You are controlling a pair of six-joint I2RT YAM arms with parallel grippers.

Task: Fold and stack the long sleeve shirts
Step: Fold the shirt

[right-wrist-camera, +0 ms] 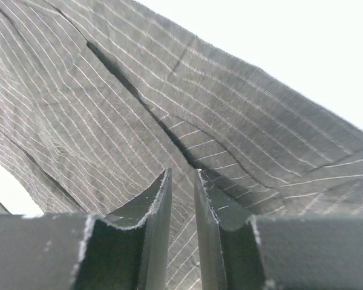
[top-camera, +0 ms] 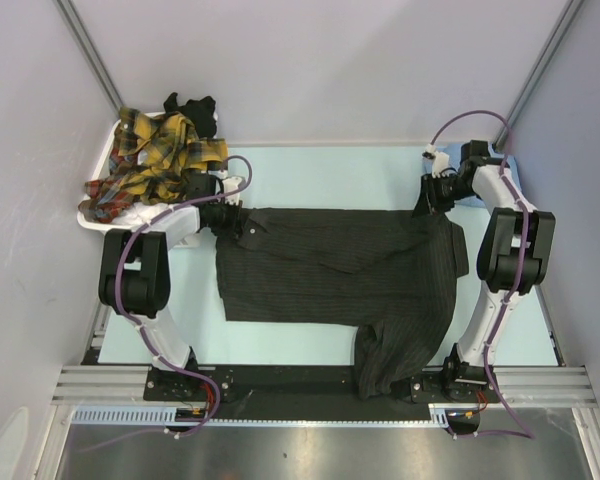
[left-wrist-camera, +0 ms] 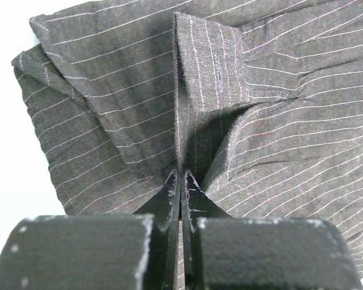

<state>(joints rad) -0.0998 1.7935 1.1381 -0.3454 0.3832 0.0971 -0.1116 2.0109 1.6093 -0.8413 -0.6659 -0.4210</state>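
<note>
While left fingers pinch it, shirt overhangs table.

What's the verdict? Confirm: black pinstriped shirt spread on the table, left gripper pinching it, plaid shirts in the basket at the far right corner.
One error: the basket with the plaid shirts stands at the far left corner, not the right; the top external view shows it. The black pinstriped shirt is spread on the table, the left gripper pinching it.
</note>
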